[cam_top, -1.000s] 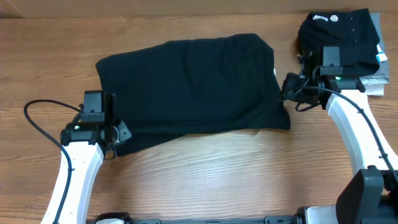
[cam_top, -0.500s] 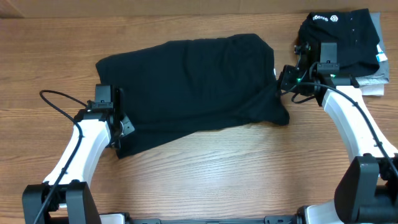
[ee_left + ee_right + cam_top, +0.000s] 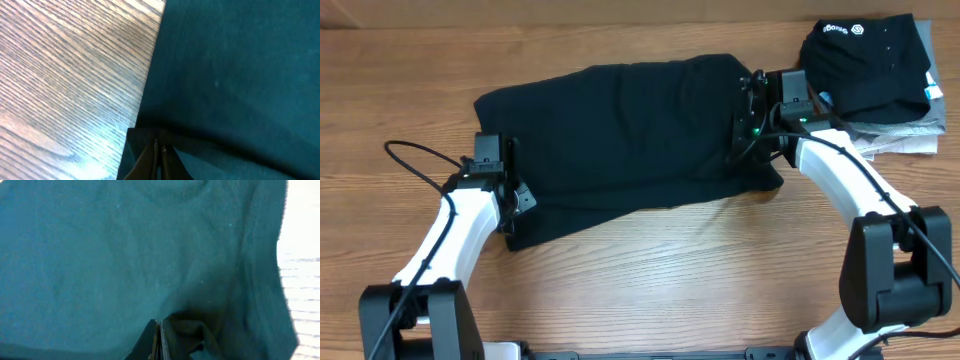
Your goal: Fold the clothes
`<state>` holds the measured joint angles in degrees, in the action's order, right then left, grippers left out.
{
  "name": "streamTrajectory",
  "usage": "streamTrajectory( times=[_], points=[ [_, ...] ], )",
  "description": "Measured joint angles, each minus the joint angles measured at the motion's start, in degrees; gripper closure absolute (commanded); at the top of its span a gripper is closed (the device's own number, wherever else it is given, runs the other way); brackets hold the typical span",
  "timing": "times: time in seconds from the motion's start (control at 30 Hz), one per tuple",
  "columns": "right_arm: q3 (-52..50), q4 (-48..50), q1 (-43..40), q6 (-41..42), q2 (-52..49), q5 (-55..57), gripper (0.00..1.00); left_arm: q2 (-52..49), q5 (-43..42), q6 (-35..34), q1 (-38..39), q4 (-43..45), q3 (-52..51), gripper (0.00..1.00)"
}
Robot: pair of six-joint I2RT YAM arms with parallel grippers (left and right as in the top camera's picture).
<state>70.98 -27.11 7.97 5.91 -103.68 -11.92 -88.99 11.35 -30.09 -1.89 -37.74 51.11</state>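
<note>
The clothes (image 3: 620, 130), a plain black T-shirt, lie spread across the middle of the wooden table (image 3: 650, 290). My left gripper (image 3: 517, 203) sits at the shirt's lower left edge. In the left wrist view it (image 3: 160, 142) is shut, with a fold of the dark fabric (image 3: 235, 65) pinched at its tips. My right gripper (image 3: 742, 132) is over the shirt's right side. In the right wrist view it (image 3: 159, 325) is shut on bunched fabric (image 3: 100, 255), and the shirt's right edge is drawn inward.
A folded black garment with a white logo (image 3: 865, 60) rests on folded grey and white pieces (image 3: 910, 135) at the back right, close behind my right arm. The left arm's cable (image 3: 410, 155) loops over the table on the left.
My right gripper has moved left and back over the shirt, pulling its right edge inward. My left gripper shifted slightly right and back along the left edge and moved lower.
</note>
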Motion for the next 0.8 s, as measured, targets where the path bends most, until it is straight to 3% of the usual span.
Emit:
streamTrajectory(
  times=[0.43, 0.57, 0.63, 0.7, 0.73, 0.8],
  points=[
    [0.0, 4.42, -1.18, -1.25, 0.0, 2.05, 0.96, -6.32, 0.9, 0.0, -5.7, 7.19, -0.04, 0.96],
    [-0.02, 5.62, -1.18, -2.29, 0.0, 0.94, 0.84, -6.32, 0.9, 0.0, -5.73, 7.82, -0.04, 0.96],
    [0.0, 5.95, -1.18, -2.99, 0.0, -0.07, 0.71, -6.32, 0.85, 0.0, -5.73, 7.85, -0.04, 0.96],
    [0.0, 5.95, -1.18, -3.63, 0.0, -1.05, 0.38, -6.32, 0.7, 0.0, -5.73, 7.89, -0.04, 0.92],
    [0.07, 5.38, -1.18, -4.2, 0.0, -1.57, 0.21, -6.32, 0.68, 0.0, -5.73, 7.91, -0.04, 0.77],
    [0.55, 3.19, -1.18, -4.72, 0.0, -2.16, 0.06, -6.32, 0.66, -0.04, -5.73, 8.02, -0.04, 0.47]
  ],
)
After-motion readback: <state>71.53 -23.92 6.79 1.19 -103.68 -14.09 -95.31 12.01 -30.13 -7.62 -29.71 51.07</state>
